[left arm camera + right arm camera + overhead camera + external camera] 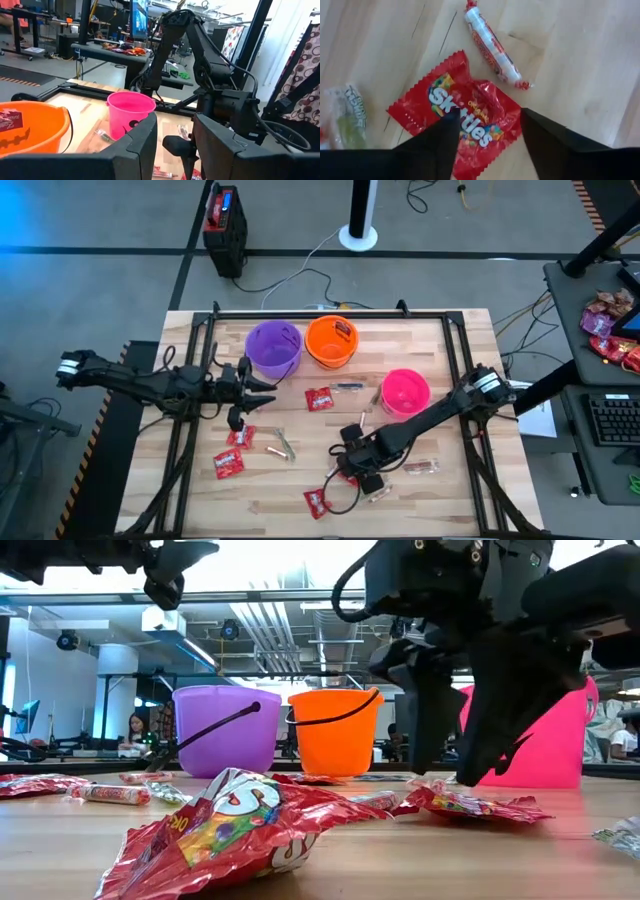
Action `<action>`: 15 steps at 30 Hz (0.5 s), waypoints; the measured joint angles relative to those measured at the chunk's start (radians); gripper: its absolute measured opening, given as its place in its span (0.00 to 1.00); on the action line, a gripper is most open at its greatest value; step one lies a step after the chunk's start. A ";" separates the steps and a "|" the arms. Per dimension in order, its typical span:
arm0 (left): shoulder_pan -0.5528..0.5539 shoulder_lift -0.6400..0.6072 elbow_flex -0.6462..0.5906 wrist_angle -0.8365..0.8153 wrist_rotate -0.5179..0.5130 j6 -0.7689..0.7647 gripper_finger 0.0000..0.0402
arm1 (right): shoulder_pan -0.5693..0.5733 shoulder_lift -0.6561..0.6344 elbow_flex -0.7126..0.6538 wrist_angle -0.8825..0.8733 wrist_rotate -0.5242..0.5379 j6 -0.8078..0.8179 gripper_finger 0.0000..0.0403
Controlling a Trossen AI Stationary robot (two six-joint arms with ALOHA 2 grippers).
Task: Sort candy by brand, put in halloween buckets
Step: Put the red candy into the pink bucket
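Observation:
Three buckets stand near the far edge: purple, orange with a red packet inside, and pink. Red packets, thin sticks and a dark bar lie scattered on the table. My right gripper is open and points down, close over a red Skittles packet near the near edge, with a finger on either side. A stick lies beside that packet. My left gripper is open and empty, held high just near of the purple bucket.
Black frame rails run along the table's edges. A black and red box sits on the floor beyond the far edge. A side desk at the right holds bags and a keyboard. Another red packet lies at the near edge.

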 joint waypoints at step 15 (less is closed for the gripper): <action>0.000 0.020 0.000 0.008 0.000 0.000 0.28 | -0.052 0.065 0.005 0.016 -0.137 0.008 0.34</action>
